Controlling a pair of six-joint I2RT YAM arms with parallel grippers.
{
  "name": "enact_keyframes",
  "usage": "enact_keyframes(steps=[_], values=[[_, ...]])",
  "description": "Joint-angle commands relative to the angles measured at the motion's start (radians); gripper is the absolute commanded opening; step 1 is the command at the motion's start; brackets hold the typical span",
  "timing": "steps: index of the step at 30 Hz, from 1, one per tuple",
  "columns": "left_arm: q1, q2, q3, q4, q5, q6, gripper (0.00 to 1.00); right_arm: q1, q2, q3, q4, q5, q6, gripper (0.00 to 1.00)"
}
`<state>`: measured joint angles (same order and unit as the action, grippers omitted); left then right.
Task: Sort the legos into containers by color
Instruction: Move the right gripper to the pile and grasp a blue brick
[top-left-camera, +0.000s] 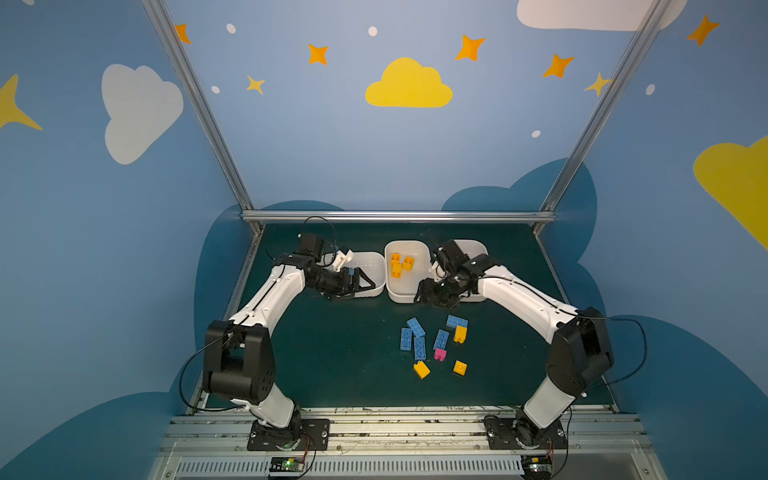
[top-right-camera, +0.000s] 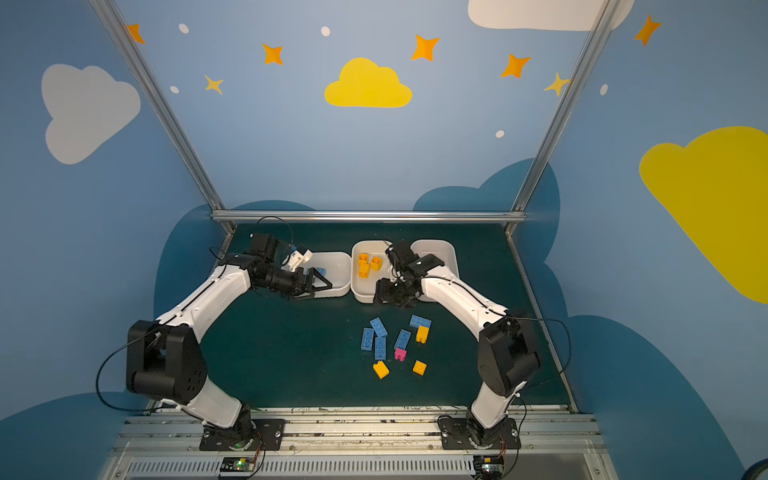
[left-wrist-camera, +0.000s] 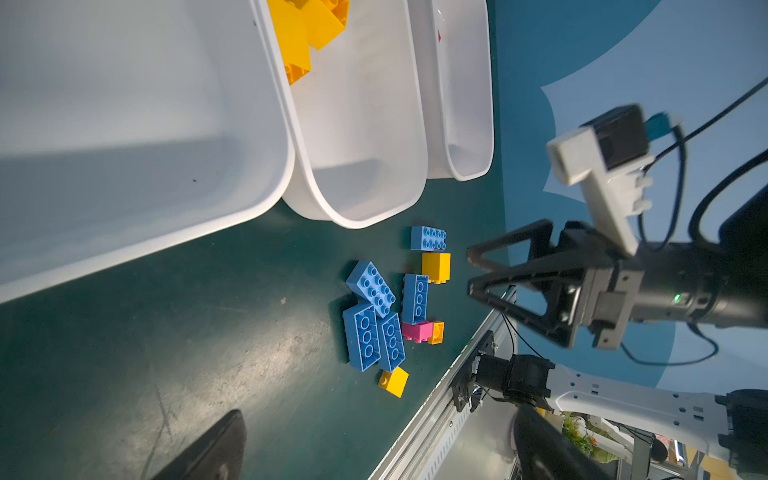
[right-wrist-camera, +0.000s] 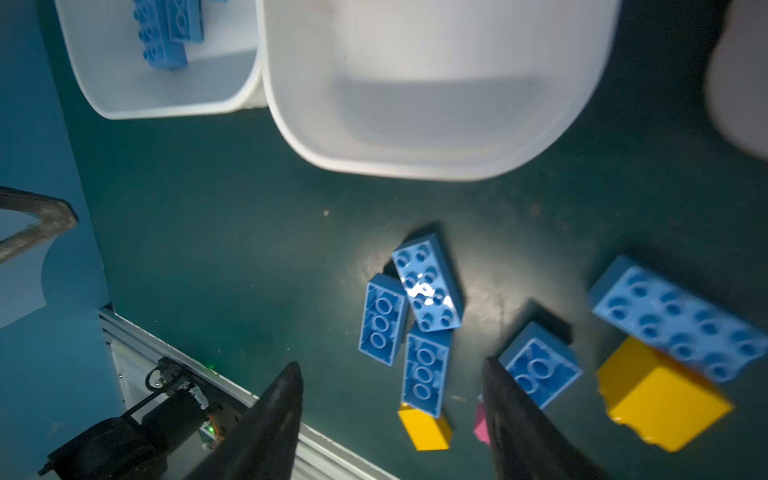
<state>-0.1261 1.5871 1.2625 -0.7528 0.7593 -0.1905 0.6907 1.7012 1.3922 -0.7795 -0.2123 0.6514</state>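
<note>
- My left fingers (top-left-camera: 365, 286) are standing wide, empty; my right fingers (top-left-camera: 424, 296) are standing apart, empty.
- The blue legos (top-left-camera: 419, 348) are overlapping; closing there, I am risking dragging a neighbour.

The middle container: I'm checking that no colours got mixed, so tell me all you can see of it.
The middle container is a white tray of smooth plastic, with rounded corners and a rim, upright on the green mat. Only yellow bricks lie in it, bunched at its far end; its near half is bare. The left container touches its side. The right gripper, jaws open, hangs by its near right corner.
</note>
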Motion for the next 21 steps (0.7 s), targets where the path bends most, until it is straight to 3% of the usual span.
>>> enact_keyframes(steps=[1, 10, 21], values=[[0.011, -0.045, -0.021, -0.046, -0.006, 0.051, 0.99, 0.084, -0.009, -0.014, 0.042, 0.089, 0.200, 0.67], [0.014, -0.124, -0.104, -0.025, 0.005, 0.055, 0.99, 0.206, 0.085, -0.043, 0.036, 0.158, 0.316, 0.67], [0.022, -0.170, -0.137, -0.010, 0.005, 0.050, 0.99, 0.228, 0.178, -0.063, 0.088, 0.142, 0.302, 0.61]])
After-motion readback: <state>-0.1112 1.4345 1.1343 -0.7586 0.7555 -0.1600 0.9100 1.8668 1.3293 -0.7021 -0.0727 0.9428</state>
